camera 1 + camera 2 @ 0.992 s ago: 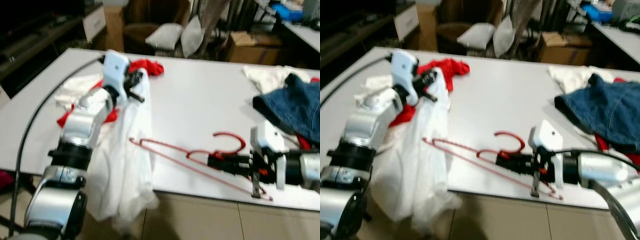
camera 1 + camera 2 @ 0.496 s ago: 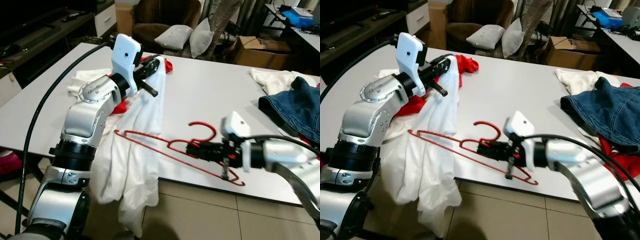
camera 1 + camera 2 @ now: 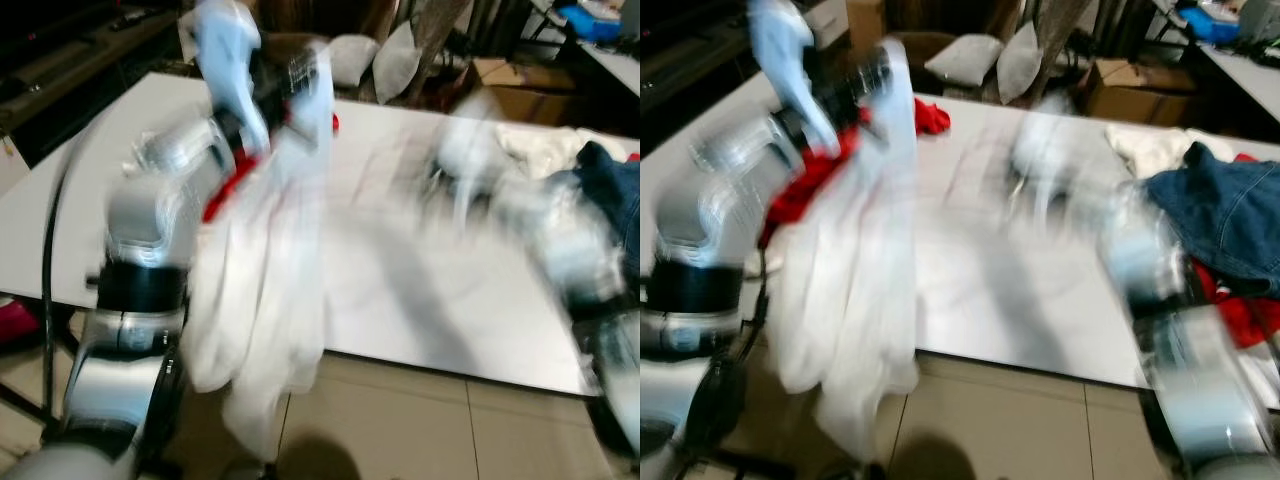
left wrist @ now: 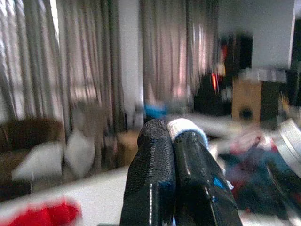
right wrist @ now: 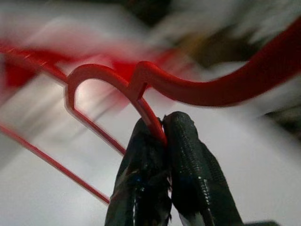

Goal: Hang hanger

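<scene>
Both eye views are smeared by motion. A white garment [image 3: 285, 250] hangs from my raised left gripper [image 3: 290, 85] over the table's near left edge, reaching below the tabletop. In the left wrist view my left gripper [image 4: 171, 129] is shut, with a sliver of white cloth [image 4: 186, 126] pinched at the tips. My right arm [image 3: 480, 170] is a blur above the middle of the table. In the right wrist view my right gripper [image 5: 162, 125] is shut on the thin wire of the red hanger [image 5: 197, 92], just below its hook.
The white table [image 3: 430, 300] carries a red cloth [image 3: 805, 180] at the left and blue jeans [image 3: 1230, 210] with other clothes at the right. Pillows [image 3: 965, 55] and a cardboard box [image 3: 1130, 95] lie beyond it. Tiled floor [image 3: 420, 420] runs along the near edge.
My right arm has swung the red hanger farther away. My left arm has raised the white garment higher. Both eye views have blurred.
</scene>
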{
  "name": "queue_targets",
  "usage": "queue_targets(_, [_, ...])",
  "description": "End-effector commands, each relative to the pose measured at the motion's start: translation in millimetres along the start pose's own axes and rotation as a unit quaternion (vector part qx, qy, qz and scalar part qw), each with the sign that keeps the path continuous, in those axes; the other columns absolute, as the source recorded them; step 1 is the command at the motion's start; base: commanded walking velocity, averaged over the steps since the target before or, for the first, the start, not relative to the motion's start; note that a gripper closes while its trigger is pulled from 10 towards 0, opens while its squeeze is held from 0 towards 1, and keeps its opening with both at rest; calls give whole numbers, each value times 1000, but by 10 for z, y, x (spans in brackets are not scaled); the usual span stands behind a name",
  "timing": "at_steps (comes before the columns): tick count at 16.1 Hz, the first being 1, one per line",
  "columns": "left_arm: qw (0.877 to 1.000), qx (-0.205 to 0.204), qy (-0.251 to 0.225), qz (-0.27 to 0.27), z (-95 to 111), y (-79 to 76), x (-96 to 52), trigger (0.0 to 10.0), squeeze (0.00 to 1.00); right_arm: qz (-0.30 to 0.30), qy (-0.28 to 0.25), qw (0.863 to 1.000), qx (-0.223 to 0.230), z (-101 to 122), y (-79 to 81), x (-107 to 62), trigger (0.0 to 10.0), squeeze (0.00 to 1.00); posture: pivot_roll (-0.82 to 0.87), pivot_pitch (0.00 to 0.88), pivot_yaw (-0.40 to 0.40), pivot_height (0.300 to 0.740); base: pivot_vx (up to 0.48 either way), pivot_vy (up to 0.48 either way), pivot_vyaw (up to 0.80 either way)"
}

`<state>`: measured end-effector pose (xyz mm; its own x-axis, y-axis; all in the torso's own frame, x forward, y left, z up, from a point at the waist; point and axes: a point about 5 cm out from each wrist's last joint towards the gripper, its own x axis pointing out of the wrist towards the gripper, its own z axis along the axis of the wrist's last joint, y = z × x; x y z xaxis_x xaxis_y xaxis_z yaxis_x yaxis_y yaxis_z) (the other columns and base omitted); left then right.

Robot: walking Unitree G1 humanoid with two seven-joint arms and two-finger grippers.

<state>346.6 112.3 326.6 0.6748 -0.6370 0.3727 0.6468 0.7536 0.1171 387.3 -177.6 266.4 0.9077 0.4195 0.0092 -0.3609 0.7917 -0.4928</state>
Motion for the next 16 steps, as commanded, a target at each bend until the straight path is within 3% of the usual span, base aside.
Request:
queue_targets(1, [999,0,-54,8,224,31,-17,10000,0,-106,-72,992,11,261,-382,-75,10000,0,79,0,-59,740,0,0,0])
queue_targets(3, [996,-6,-88,19,344,61,-53,10000,0,-128,-130,983,24,497,-541,-98,10000,0,84,0,-69,740,0,0,0])
queue_targets(5, [994,-15,-99,34,344,92,-91,10000,0,-101,-130,986,18,448,-456,-58,10000,0,87,0,-73,740,0,0,0])
queue_targets(7, [998,7,-46,37,155,84,-107,10000,0,-21,-115,993,8,216,-158,-7,10000,0,92,0,-70,740,0,0,0])
queue_targets(8, [998,25,12,54,-29,111,-114,10000,0,28,-114,993,5,87,9,-32,10000,0,90,0,-60,740,0,0,0])
queue_targets(9, [996,39,45,66,-141,145,-134,10000,0,45,-106,993,3,17,59,-73,10000,0,84,0,-50,740,0,0,0])
queue_targets(10, [990,71,87,83,-282,190,-168,10000,0,68,-90,994,-11,-75,105,-157,10000,0,78,0,-43,740,0,0,0])
queue_targets(12, [982,91,137,93,-490,220,-209,10000,0,133,-56,989,-29,-267,172,-370,10000,0,68,0,-27,740,0,0,0])
queue_targets(15, [974,120,172,86,-621,214,-217,10000,0,219,-16,974,-48,-390,233,-709,10000,0,58,0,-11,740,0,0,0])
queue_targets(16, [971,131,181,91,-652,237,-214,10000,0,272,11,961,-49,-422,257,-910,10000,0,57,0,-9,740,0,0,0])
